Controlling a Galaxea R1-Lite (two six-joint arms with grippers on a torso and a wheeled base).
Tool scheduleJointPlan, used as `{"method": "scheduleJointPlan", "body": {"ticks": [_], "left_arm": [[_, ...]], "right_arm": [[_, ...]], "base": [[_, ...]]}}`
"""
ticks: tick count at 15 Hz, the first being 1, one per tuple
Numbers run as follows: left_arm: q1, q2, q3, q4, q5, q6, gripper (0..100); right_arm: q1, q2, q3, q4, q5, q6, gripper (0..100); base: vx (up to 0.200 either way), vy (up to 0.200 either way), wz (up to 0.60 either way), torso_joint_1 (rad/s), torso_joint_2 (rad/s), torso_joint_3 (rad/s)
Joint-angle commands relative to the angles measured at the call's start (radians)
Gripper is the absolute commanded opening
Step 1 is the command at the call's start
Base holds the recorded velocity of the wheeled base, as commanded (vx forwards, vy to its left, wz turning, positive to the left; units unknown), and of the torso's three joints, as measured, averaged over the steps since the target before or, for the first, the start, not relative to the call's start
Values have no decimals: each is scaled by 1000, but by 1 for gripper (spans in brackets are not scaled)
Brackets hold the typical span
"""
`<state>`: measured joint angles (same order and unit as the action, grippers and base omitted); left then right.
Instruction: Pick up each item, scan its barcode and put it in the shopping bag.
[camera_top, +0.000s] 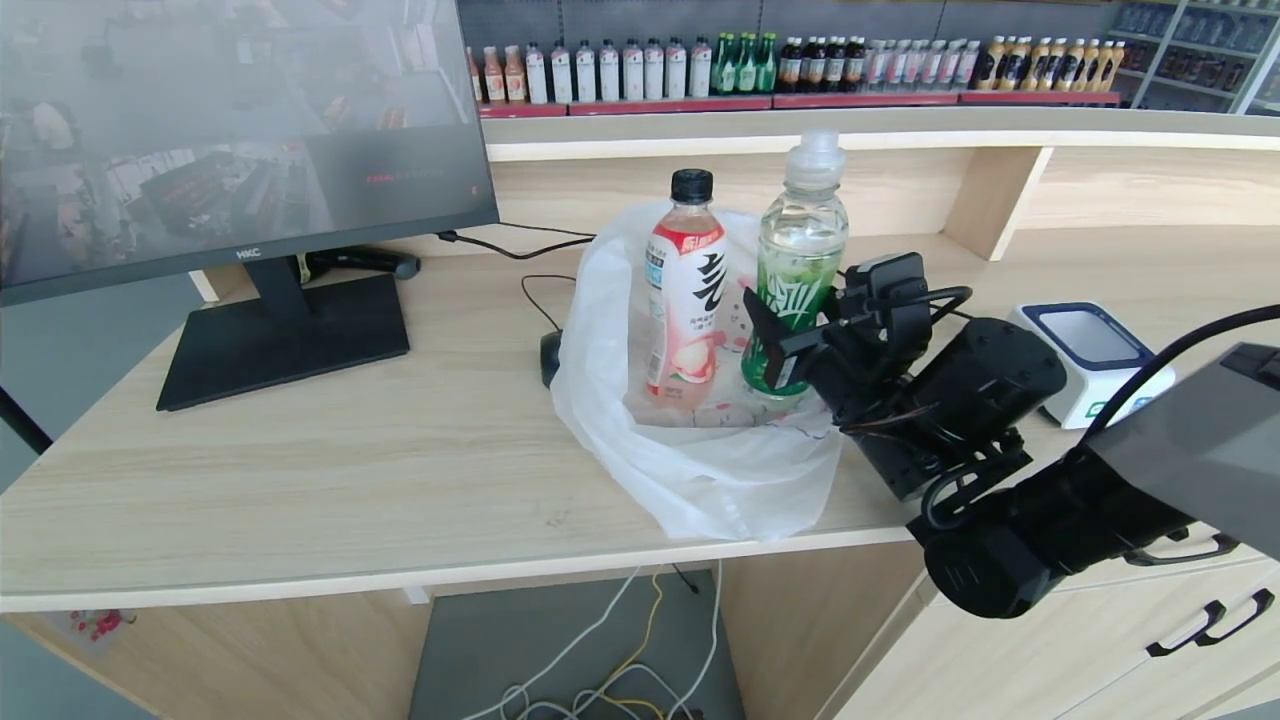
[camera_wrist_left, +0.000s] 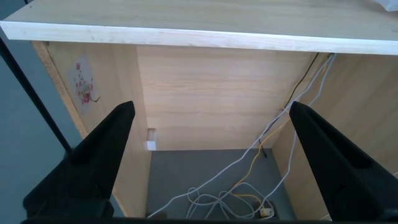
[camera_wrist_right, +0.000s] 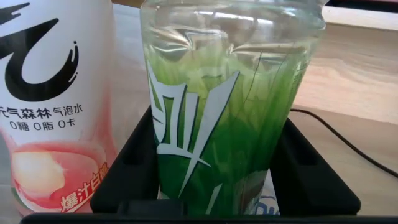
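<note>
Bottles: 2, plastic: green bottle (camera_top: 797, 270), pink bottle (camera_top: 685, 300)
Shopping bag (camera_top: 700, 480): crinkled white film
Right gripper (camera_top: 785, 345): clamps green bottle
Left gripper (camera_wrist_left: 211, 162): spread

green bottle (camera_top: 800, 250), pink bottle (camera_top: 685, 290), white bag (camera_top: 690, 480)

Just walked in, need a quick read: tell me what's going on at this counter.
The right gripper has its jaws on the green bottle, standing beside the pink bottle in the open white bag on the counter. The scanner sits to its right. The left gripper hangs open in front of the counter edge.
</note>
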<state>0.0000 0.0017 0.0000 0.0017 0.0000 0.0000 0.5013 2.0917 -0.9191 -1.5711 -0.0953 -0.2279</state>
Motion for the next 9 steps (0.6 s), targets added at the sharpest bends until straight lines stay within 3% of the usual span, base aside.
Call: {"method": "scheduleJointPlan", "body": {"ticks": [1,9], "left_arm": [[2,0,0,0,0,0,100],[0,0,0,0,0,0,100]], "right_arm": [[0,5,2,0,0,-2,0],[0,13,5,0,-1,-1,0]], "base": [[0,0,0,0,0,0],[0,0,0,0,0,0]]}}
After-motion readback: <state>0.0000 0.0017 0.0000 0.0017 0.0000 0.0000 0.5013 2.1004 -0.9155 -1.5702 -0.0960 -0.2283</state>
